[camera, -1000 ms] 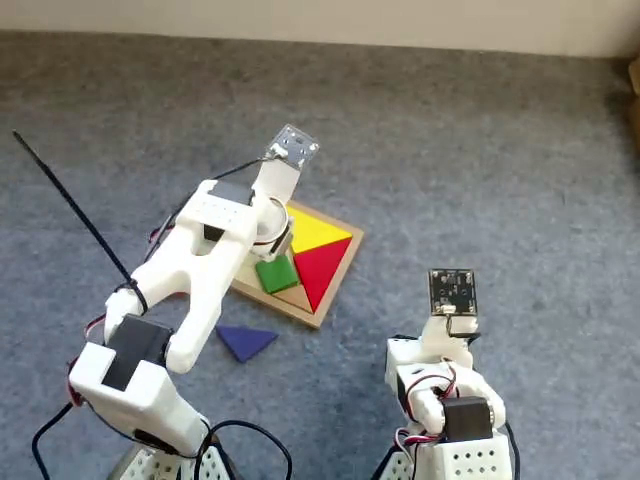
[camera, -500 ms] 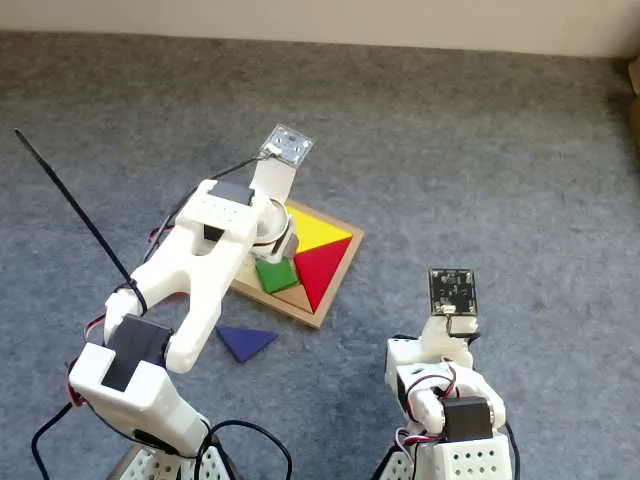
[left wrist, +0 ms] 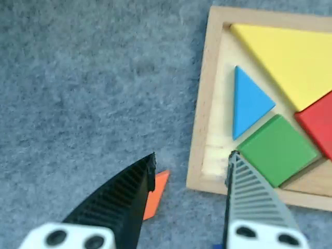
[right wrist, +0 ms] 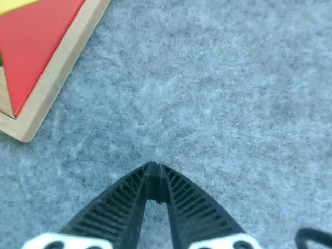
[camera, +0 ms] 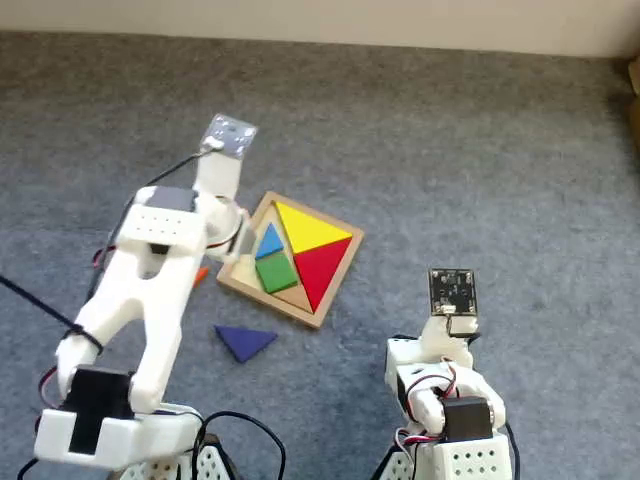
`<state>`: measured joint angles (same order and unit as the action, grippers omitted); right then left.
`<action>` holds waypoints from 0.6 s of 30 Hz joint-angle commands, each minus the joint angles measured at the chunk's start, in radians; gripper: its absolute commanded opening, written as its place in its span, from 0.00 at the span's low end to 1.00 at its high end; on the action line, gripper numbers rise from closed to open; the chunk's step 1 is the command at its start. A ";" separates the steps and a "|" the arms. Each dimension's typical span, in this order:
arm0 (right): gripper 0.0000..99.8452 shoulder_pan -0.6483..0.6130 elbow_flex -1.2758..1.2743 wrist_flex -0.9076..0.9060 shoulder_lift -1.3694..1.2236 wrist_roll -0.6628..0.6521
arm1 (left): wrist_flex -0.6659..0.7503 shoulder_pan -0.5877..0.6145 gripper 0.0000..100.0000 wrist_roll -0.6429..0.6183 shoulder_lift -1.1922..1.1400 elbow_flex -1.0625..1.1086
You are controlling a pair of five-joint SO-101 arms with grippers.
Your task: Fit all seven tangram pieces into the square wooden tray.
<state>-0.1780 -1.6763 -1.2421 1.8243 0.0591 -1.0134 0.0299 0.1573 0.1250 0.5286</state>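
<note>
Since the earlier frames the left arm has swung sideways off the wooden tray (left wrist: pixel 206 104), uncovering a light blue triangle (left wrist: pixel 249 101) that now lies inside it. The right arm and the dark blue triangle (camera: pixel 243 341) have not shifted.

The left gripper (left wrist: pixel 192 161) hangs over one corner of the tray with its two fingers moderately spread and nothing between them. Its black finger is over the grey carpet (right wrist: pixel 218 104) outside the tray. Its grey finger is over the tray's inner corner, and the wooden rim passes through the gap between them. An orange piece (left wrist: pixel 155 193) lies on the carpet just beside the black finger, partly hidden by it and just outside the rim.

A green square (left wrist: pixel 277 150) sits in the tray right by the grey fingertip. The light blue triangle lies just beyond that tip, one corner near the green square. Farther out from the fingers, a large yellow triangle (left wrist: pixel 282 57) fills the far side of the tray. A red triangle (left wrist: pixel 319 124) lies next to it, touching the green square.

In the high view the dark blue triangle rests on the carpet outside the tray, back toward the left arm's base and apart from the gripper.

The right gripper (right wrist: pixel 154 181) is closed, its fingertips meeting, and empty. It is above bare carpet, with one corner of the tray and the red triangle well ahead of the tips and off to one side.
</note>
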 commanded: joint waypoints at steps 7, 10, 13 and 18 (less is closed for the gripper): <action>0.01 0.010 -0.104 -0.016 0.018 -0.009 | -0.008 0.223 0.23 0.445 0.047 0.048; 0.01 0.010 -0.104 -0.016 0.018 -0.009 | -0.006 0.248 0.23 0.592 0.045 0.048; 0.01 0.012 -0.104 -0.016 0.018 -0.009 | -0.003 0.246 0.23 0.663 0.045 0.050; 0.01 0.012 -0.104 -0.016 0.018 -0.009 | -0.005 0.248 0.23 0.784 0.042 0.053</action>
<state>-0.1780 -1.6763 -1.2421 1.8243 0.0591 -1.0134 0.2662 0.8784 0.1266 0.5854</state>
